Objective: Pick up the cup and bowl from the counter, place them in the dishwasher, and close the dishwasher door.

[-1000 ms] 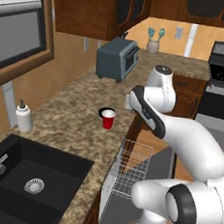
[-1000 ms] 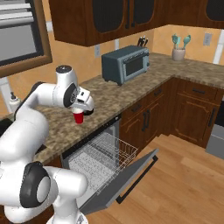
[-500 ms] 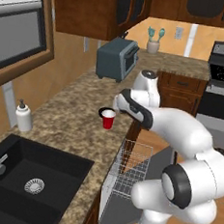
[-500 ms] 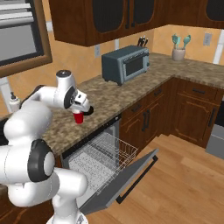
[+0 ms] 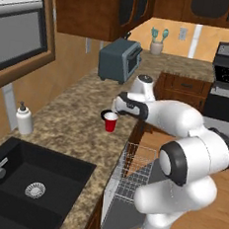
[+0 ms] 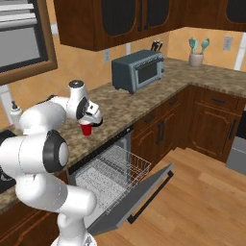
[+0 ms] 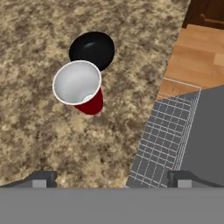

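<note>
The red cup point(image 7: 79, 87) stands upright on the brown speckled counter point(image 7: 52, 135), close to the small black bowl point(image 7: 92, 49) just beyond it. My gripper point(image 7: 111, 181) hovers above the counter, open and holding nothing, with the cup ahead of it and left of its centre line. In the left base view the gripper point(image 5: 119, 103) hangs just above the cup point(image 5: 110, 122) and bowl point(image 5: 105, 114). In the right base view the cup point(image 6: 86, 130) sits under the gripper point(image 6: 96, 120). The dishwasher door point(image 6: 139, 199) lies folded down, and the grey wire rack point(image 6: 113, 170) is pulled out.
A grey toaster oven point(image 5: 120, 61) stands farther along the counter. A white soap dispenser point(image 5: 23, 119) and a black sink point(image 5: 25, 187) are at the near left. The counter edge and the rack point(image 7: 162, 140) lie right of the cup.
The arm has swung left and lowered, bringing the open gripper over the cup. Cup, bowl and dishwasher door have not moved.
</note>
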### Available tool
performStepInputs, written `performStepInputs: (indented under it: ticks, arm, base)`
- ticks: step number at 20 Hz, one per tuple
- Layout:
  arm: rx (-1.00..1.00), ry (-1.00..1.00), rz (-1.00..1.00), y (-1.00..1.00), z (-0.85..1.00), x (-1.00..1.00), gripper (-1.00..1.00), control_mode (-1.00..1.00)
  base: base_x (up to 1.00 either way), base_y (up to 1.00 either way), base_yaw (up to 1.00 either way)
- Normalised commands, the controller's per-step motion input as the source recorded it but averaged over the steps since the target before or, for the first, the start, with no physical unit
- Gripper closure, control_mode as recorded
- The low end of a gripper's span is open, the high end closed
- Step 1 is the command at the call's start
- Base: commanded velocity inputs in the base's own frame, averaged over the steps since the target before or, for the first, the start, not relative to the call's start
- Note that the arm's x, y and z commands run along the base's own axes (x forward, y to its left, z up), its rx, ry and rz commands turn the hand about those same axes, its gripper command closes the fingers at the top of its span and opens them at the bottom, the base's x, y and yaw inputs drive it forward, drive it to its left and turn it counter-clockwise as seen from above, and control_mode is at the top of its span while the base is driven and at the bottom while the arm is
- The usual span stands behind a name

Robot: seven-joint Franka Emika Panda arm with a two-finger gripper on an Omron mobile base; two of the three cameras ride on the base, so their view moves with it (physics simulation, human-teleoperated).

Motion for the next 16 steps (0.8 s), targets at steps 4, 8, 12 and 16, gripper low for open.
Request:
performStepInputs:
  ticks: [4,8,12,16]
  arm:
    - [0.0,0.02,0.0,0.11,-0.27,0.55,-1.0,-1.0]
    - [0.0,0.05,0.0,0.21,-0.29,0.52,-1.0,-1.0]
    - [0.0,0.03,0.0,0.18,-0.3,0.44,-1.0,-1.0]
    - [0.0,0.05,-0.01,0.02,-0.21,0.47,-1.0,-1.0]
  base:
    - [0.0,0.0,0.0]
    - [0.0,0.0,0.0]
    - [0.0,0.0,0.0]
    - [0.0,0.0,0.0]
